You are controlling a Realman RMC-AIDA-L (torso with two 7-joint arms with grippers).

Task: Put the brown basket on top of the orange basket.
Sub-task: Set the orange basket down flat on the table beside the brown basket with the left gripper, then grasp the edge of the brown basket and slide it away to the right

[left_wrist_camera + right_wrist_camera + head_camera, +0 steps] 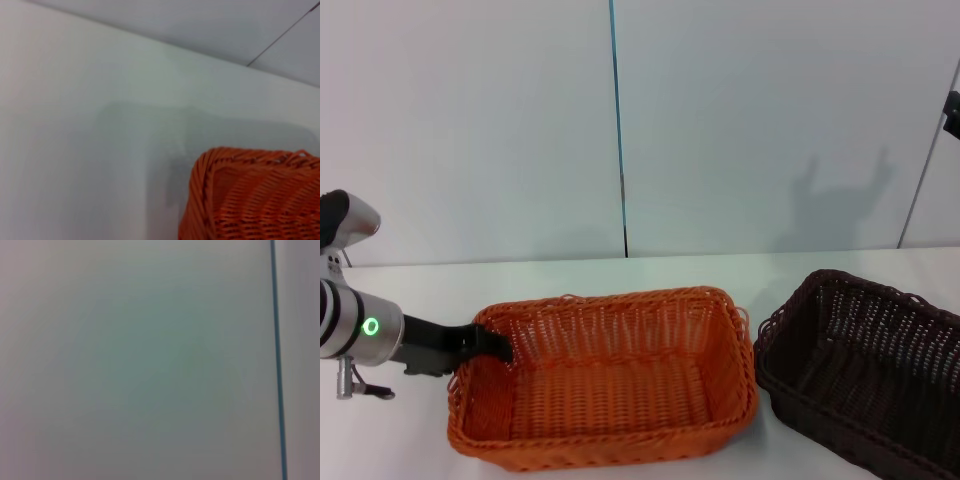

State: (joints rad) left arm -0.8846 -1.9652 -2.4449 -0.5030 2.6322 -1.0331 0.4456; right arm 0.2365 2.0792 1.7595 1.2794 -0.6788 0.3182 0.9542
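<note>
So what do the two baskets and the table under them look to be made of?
The orange woven rectangular basket and the dark brown woven rectangular basket both look like wicker-style weave, possibly plastic rattan: open-weave sloping sides, braided rims, uniform colour with a slight sheen. The white table looks smooth and matte, maybe laminate. The left gripper is at the orange basket's left rim.

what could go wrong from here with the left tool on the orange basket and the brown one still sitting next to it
1. The left tool is at the orange basket rim, not the brown basket, which the task moves. Lifting or dragging the orange one would shift the target.
2. The baskets sit close together on the table; a push rightward could knock the brown one.
3. The brown basket runs past the head view's right edge, so a grasp there would be hard to check. The right tool is out of view.
</note>
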